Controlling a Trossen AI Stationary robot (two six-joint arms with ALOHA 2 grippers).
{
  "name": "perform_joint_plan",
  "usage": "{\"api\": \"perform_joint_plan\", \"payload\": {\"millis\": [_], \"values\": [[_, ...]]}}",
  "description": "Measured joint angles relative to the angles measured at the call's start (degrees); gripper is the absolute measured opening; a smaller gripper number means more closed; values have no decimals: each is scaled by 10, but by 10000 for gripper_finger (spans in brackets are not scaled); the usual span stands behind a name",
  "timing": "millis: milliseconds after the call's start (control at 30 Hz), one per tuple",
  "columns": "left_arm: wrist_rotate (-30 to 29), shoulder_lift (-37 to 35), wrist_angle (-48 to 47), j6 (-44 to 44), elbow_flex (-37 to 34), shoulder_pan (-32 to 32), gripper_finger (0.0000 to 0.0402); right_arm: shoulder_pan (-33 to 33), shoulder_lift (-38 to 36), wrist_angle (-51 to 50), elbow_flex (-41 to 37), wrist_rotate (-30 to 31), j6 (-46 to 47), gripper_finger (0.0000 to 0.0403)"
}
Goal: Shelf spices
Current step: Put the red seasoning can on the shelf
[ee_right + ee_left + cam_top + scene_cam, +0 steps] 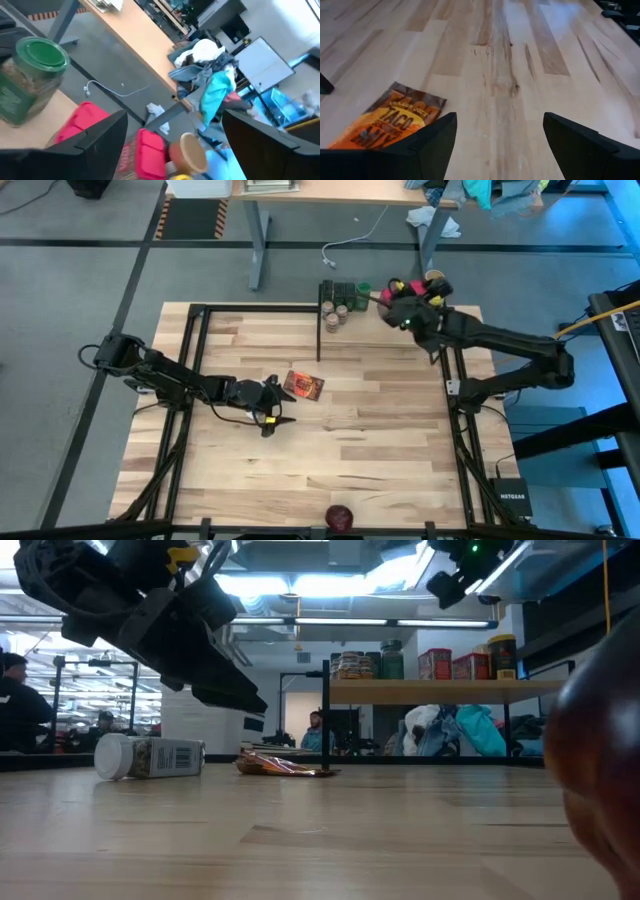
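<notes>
My left gripper [268, 412] is open and hovers above the tabletop, just near-left of the orange-red flat packet [303, 385], which lies flat and shows beside one finger in the left wrist view [390, 119]. A white-capped bottle [150, 757] lies on its side left of the packet [286, 766]. My right gripper [405, 308] is open above the far right end of the shelf [430, 691], over a green-lidded jar [35, 75], pink-red boxes [85, 121] and a tan-lidded jar [192, 152]. More jars [340, 300] stand on the shelf.
A dark red round object [340, 517] sits at the table's near edge and looms at the right of the low view [600, 760]. Black frame posts [320, 330] stand at the shelf's left end. Bare wood [380, 430] lies between the packet and the right side.
</notes>
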Motion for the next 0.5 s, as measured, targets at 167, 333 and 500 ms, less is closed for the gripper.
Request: {"api": "perform_joint_plan", "payload": {"millis": [167,333,500], "values": [[0,0,-1,-18,0,0,290,-35,-2,-35,10,-106,-71,331],[0,0,-4,-19,0,0,290,-86,10,-65,12,-126,-73,331],[0,0,-4,-15,0,0,290,-144,12,-76,12,-170,-70,331]]}}
